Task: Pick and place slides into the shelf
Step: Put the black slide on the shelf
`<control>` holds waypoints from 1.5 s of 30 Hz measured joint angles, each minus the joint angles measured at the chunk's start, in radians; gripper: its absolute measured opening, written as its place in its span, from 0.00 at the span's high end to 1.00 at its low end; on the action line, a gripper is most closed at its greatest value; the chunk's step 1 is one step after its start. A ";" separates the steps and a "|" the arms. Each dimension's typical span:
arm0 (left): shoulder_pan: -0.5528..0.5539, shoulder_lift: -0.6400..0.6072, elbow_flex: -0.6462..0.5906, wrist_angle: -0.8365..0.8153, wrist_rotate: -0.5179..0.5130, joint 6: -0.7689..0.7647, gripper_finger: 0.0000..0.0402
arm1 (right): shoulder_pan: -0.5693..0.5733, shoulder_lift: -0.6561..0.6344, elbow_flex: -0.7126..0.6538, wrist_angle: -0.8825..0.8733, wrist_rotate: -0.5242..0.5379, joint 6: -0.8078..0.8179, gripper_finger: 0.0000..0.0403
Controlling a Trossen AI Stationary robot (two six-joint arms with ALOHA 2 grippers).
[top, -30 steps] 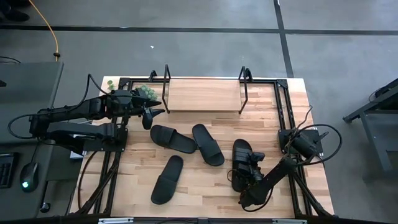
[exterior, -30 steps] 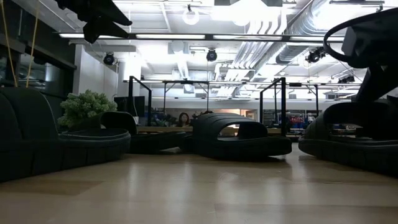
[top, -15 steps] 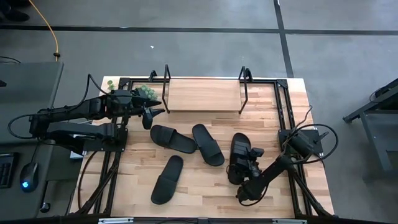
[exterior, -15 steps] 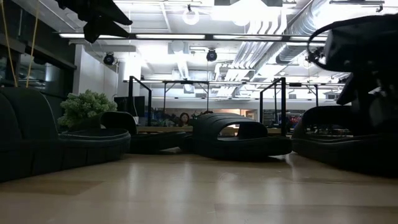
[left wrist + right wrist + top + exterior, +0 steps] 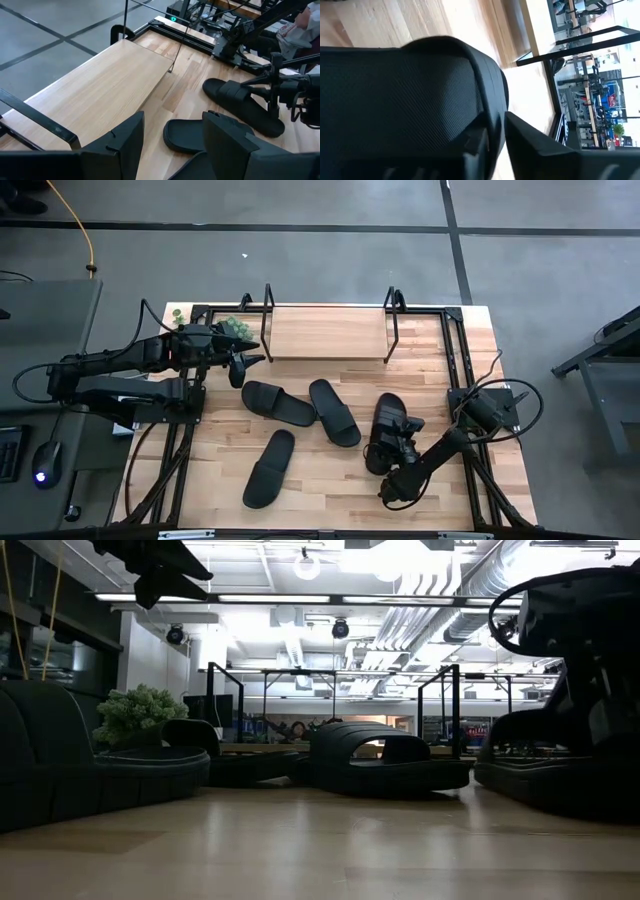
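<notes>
Nearest the table's right edge, the right gripper (image 5: 397,448) clamps the strap edge of one slide (image 5: 385,432). Three more black slides (image 5: 300,420) lie on the tabletop, none placed. Beyond, the shelf (image 5: 328,333) stands bare; the left gripper (image 5: 243,362) waits unclenched beside it

Bright ceiling glare, low view backlit; foreground blurred.

Matt black slides (image 5: 337,412) with a finely textured strap; pale smooth wood shelf (image 5: 325,333).
</notes>
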 joint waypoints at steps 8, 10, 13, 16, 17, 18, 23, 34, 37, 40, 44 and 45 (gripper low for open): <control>0.000 0.000 0.000 0.000 0.000 0.011 0.54 | 0.000 0.000 0.001 -0.004 -0.003 -0.001 0.98; 0.000 0.000 0.000 0.000 0.000 0.011 0.54 | 0.000 -0.001 0.001 -0.008 -0.003 -0.001 0.99; 0.000 0.000 0.000 0.000 0.000 0.011 0.54 | 0.000 -0.017 0.001 -0.022 -0.004 -0.003 0.99; 0.000 0.000 0.000 0.000 0.000 0.019 0.54 | 0.000 -0.060 0.001 -0.024 0.009 -0.002 0.99; 0.000 0.000 0.000 0.000 -0.001 0.024 0.54 | 0.000 -0.078 0.001 -0.024 0.020 0.000 0.99; 0.000 0.000 0.000 0.000 -0.001 0.025 0.54 | 0.000 -0.096 0.001 -0.025 0.036 0.004 0.99; 0.000 0.000 0.000 0.000 -0.001 0.026 0.54 | 0.001 -0.194 0.002 -0.036 0.094 -0.016 1.00; 0.000 0.000 0.000 0.000 -0.001 0.026 0.54 | -0.035 -0.346 0.002 -0.059 0.127 -0.195 1.00; 0.000 0.000 0.000 0.000 -0.001 0.026 0.54 | -0.058 -0.375 0.002 -0.059 0.161 -0.235 1.00; 0.000 0.000 0.000 0.000 -0.001 0.026 0.54 | -0.088 -0.398 0.002 -0.059 0.173 -0.287 1.00; 0.000 0.000 0.000 0.000 -0.004 0.026 0.54 | -0.129 -0.421 0.002 -0.058 0.192 -0.359 1.00; 0.000 0.000 0.000 0.000 -0.010 0.026 0.54 | -0.140 -0.428 0.002 -0.058 0.194 -0.379 1.00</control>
